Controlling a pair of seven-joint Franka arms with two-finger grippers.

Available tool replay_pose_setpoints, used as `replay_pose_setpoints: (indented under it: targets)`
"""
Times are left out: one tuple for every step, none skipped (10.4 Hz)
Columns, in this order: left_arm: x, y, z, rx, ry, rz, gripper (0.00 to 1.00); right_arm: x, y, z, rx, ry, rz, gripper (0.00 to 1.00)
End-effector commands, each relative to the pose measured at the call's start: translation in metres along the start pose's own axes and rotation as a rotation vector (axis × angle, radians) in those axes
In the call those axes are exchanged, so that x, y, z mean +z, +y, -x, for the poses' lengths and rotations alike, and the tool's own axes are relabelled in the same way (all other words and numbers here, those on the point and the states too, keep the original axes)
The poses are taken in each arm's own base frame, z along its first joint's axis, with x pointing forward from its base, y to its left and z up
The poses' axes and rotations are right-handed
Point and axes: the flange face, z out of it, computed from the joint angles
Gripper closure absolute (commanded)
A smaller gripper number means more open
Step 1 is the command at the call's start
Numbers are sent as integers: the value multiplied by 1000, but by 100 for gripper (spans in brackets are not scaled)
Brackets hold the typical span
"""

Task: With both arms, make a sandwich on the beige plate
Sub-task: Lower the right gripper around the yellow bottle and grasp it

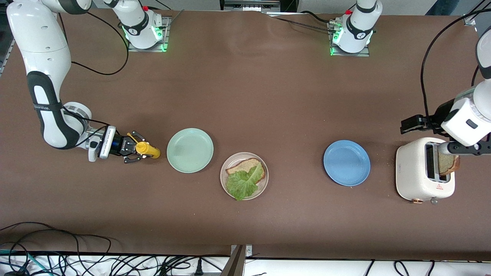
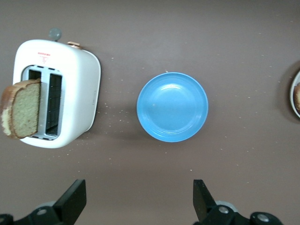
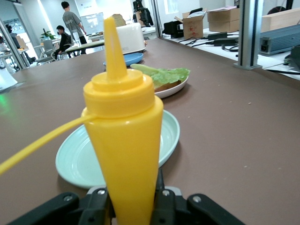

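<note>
A beige plate (image 1: 263,184) near the table's middle holds one slice of brown bread (image 1: 242,165) with a green lettuce leaf (image 1: 242,182) on top. A second slice (image 1: 448,164) stands up out of a slot of the white toaster (image 1: 416,172) toward the left arm's end. My left gripper (image 1: 468,148) hangs high over the table beside the toaster, open and holding nothing; its wrist view shows that slice (image 2: 21,108) and its wide-apart fingers (image 2: 70,202). My right gripper (image 1: 135,149) is low at the table and shut on a yellow squeeze bottle (image 1: 147,150), whose body (image 3: 124,136) sits between the jaws.
A mint-green plate (image 1: 190,150) lies beside the bottle, toward the beige plate. A blue plate (image 1: 346,163) lies between the beige plate and the toaster. Cables run along the table edge nearest the front camera.
</note>
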Motion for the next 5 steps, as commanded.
replay_pose_setpoints:
  targets:
    - [26,-42,-16,54,-31,-69,0,-10,16,-38,55,-67,-15,100]
    - [34,-60,-23,84,-31,-83,0,-11,23,-55,82,-116,-13,100]
    - [38,-84,-27,98,-13,-80,0,-6,26,-81,98,-184,-17,100]
    - [47,-101,-31,120,-19,-75,0,-5,30,-105,122,-251,11,100]
    - [56,-112,-35,149,-18,-71,0,0,31,-126,144,-316,30,100]
